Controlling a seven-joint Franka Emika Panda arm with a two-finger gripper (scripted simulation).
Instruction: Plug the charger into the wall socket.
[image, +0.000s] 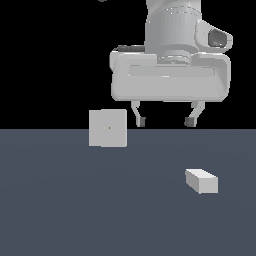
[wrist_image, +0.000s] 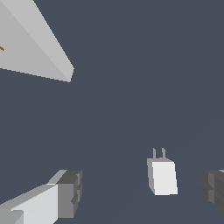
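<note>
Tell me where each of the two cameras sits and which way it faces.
Exterior view: off the arm, low, facing the gripper hanging open above the floor; the arm's hand and fingers show.
Wrist view: on the wrist, looking down at the floor; both fingertips show.
Shared: the charger lying on the floor and the upright wall socket.

the wall socket (image: 107, 128) stands upright on the dark floor (image: 75, 210), a tiny dark dot at its face's centre. the charger (image: 202, 180) lies flat, well apart from the socket toward the exterior view's right and nearer the camera. the gripper (image: 164, 121) hangs above, fingers spread, holding nothing.
</note>
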